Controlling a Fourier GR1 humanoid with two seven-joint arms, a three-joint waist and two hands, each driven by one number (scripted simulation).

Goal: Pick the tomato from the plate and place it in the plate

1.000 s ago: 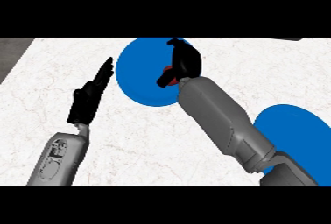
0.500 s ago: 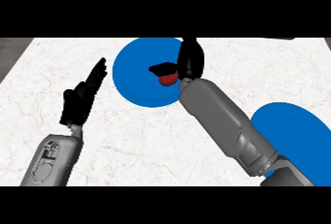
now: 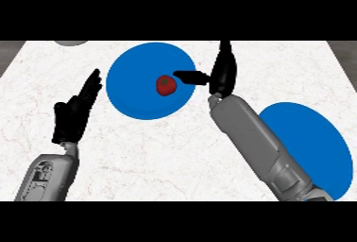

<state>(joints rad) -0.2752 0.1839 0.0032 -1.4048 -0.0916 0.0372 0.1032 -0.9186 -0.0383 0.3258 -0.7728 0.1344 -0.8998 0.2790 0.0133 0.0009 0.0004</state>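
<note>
The tomato (image 3: 165,85) lies on the far plate (image 3: 136,80), free of the right hand (image 3: 222,73), whose fingers are straight and whose thumb points at it from just beside, while the left hand (image 3: 77,109) rests open left of that plate and a second plate (image 3: 314,142) sits lower right.

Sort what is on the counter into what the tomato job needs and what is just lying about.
For the job:
tomato, on the far plate
near plate, at the right
right hand, open beside the tomato

Lying about:
grey object, cut off at the far edge
left hand, open and resting at the left
</note>
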